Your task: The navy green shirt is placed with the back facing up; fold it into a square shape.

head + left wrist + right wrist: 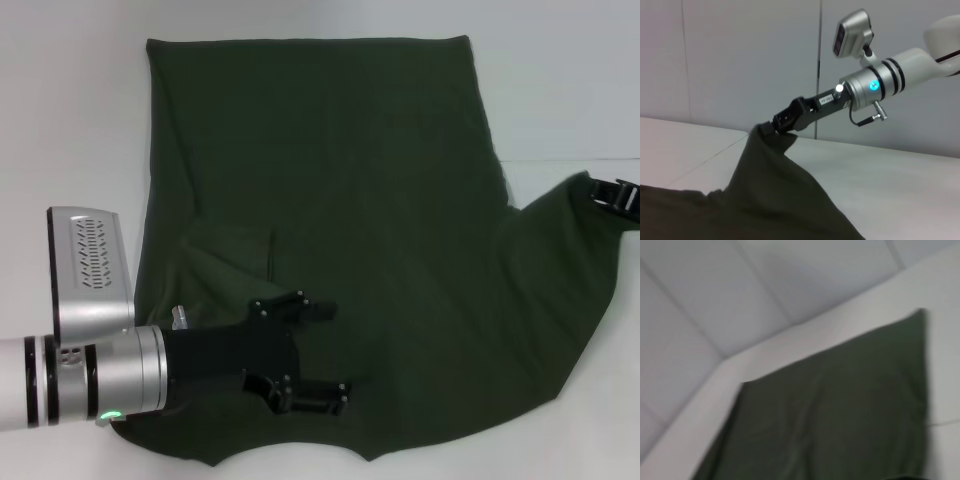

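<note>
Shirt: the navy green shirt lies spread on the white desk, plain side up; far hem runs straight, parallel to the desk's far edge.
Left edge: a sleeve flap is folded inward onto the body.
Right edge: one corner is lifted off the desk, drawn up into a peak.
Right gripper: right gripper, fingers clamped on that raised corner, toward the desk's right edge.
Left gripper: left gripper, fingers spread wide, over the near-left part of the shirt.
Open room: bare desk left, far and right of the cloth.
</note>
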Action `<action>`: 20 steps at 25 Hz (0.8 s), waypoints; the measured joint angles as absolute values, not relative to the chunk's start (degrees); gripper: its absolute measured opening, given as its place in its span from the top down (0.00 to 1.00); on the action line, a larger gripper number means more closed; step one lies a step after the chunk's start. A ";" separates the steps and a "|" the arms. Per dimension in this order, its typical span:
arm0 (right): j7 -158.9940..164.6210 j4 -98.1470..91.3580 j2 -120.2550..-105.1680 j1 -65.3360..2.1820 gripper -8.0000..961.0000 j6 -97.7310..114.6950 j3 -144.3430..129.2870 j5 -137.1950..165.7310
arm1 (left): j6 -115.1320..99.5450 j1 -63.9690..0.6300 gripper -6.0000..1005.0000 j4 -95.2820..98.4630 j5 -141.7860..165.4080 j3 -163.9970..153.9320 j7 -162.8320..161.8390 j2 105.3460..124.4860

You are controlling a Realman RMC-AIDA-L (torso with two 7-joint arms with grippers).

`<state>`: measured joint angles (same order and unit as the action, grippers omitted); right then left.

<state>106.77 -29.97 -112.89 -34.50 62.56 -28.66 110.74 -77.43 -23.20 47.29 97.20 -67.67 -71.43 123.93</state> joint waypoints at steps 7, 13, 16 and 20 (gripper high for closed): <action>106.52 -30.22 -113.83 -37.44 0.96 67.57 -32.10 110.43 | -77.36 -23.20 0.06 47.29 97.20 -66.98 -72.02 123.93; 107.28 -29.70 -115.88 -40.82 0.96 67.27 -40.53 110.65 | -77.34 -23.20 0.06 47.29 97.21 -66.74 -72.42 123.93; 108.43 -30.18 -116.30 -41.48 0.92 67.75 -42.55 110.48 | -77.34 -23.20 0.06 47.26 97.33 -66.26 -72.42 123.93; 109.49 -30.25 -116.14 -41.77 0.74 67.25 -42.34 110.36 | -77.34 -23.20 0.06 47.16 97.30 -65.93 -72.43 123.92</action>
<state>109.49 -30.25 -116.14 -41.77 67.25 -42.35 110.36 -77.34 -23.20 47.16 97.30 -65.93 -72.43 123.92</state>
